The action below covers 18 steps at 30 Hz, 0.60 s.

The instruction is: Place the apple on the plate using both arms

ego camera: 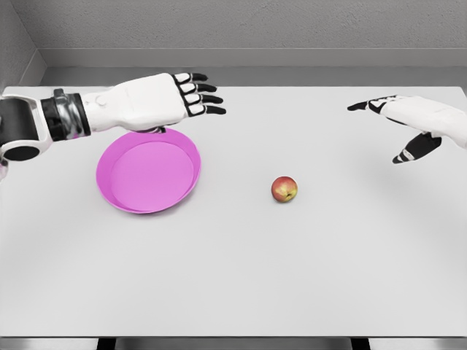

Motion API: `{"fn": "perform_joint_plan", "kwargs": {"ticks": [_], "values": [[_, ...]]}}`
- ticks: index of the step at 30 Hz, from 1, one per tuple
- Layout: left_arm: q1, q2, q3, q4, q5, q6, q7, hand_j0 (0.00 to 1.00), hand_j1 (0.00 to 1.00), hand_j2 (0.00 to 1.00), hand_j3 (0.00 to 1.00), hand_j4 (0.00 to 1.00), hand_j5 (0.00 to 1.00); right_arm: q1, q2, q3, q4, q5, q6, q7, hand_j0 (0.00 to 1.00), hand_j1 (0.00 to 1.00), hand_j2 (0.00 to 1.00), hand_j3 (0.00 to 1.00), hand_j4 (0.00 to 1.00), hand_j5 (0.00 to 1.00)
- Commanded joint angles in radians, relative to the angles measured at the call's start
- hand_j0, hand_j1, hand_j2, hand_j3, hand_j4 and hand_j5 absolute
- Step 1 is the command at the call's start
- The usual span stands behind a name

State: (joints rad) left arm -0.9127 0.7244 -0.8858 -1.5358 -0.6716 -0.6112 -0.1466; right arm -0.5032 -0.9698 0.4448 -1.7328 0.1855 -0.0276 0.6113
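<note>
- Apple first: a small round red-and-yellow apple [284, 189] sits on the pale grey tabletop [233, 284], a little right of the middle, with a short stem dimple facing up and a soft shadow under it.
- Nothing touches the apple; both hands are well apart from it.
- A shallow round magenta plastic plate [148, 175] lies flat on the tabletop to the left of the apple, with bare tabletop between the two.
- The plate holds nothing; its raised rim is a shade darker than its floor.
- The left hand [164, 100], white with black-tipped fingers, reaches in from the left edge and hovers above the far rim of the plate.
- Its fingers [201, 93] are stretched out straight and slightly fanned, pointing right, gripping nothing; the back of the hand faces up.
- Behind that hand a white forearm with a black and silver wrist band [64, 115] runs back to the left edge.
- The right hand [408, 120] comes in from the right edge, held above the far right part of the tabletop, beyond and to the right of the apple.
- Its fingers are loose and spread, pointing left, with the thumb [416, 148] hanging lower toward the tabletop; it holds nothing.
- A grey wall [241, 29] stands behind the far edge of the tabletop.
</note>
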Motion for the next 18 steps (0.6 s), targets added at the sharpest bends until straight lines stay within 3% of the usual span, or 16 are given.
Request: {"fn": "perform_joint_plan", "kwargs": {"ticks": [1,2,5,8,12,15,18], "values": [[-0.006,-0.048,-0.11,-0.027,0.024,0.0,-0.011,1.0,1.0,1.0,1.0,1.0,1.0,0.002,-0.007,0.002,0.007,0.0,0.009,0.0,1.0,1.0,1.0,1.0,1.0,1.0],[-0.031,-0.062,-0.16,-0.027,0.03,0.0,-0.021,1.0,1.0,1.0,1.0,1.0,1.0,0.002,-0.015,0.0,0.009,0.0,0.008,0.0,1.0,1.0,1.0,1.0,1.0,1.0],[-0.037,-0.082,-0.193,-0.023,0.079,0.0,-0.077,1.0,1.0,1.0,1.0,1.0,1.0,0.003,-0.017,0.0,0.009,0.0,0.006,0.0,1.0,1.0,1.0,1.0,1.0,1.0],[-0.081,-0.146,-0.274,-0.012,0.144,0.0,-0.162,1.0,1.0,1.0,1.0,1.0,1.0,0.002,-0.017,-0.001,0.01,0.0,0.006,0.0,1.0,1.0,1.0,1.0,1.0,1.0],[-0.092,-0.189,-0.282,0.017,0.234,0.0,-0.275,1.0,1.0,1.0,1.0,1.0,1.0,0.006,-0.017,0.0,0.012,0.0,0.008,0.0,1.0,1.0,1.0,1.0,1.0,1.0],[-0.1,-0.198,-0.268,0.019,0.242,0.0,-0.3,1.0,1.0,1.0,1.0,1.0,1.0,0.006,-0.017,-0.001,0.007,0.0,0.006,0.0,1.0,1.0,1.0,1.0,1.0,1.0],[-0.114,-0.22,-0.225,0.079,0.265,0.0,-0.301,1.0,1.0,1.0,1.0,1.0,1.0,0.005,-0.018,-0.001,0.007,0.0,0.006,0.0,1.0,1.0,1.0,1.0,1.0,1.0]]}}
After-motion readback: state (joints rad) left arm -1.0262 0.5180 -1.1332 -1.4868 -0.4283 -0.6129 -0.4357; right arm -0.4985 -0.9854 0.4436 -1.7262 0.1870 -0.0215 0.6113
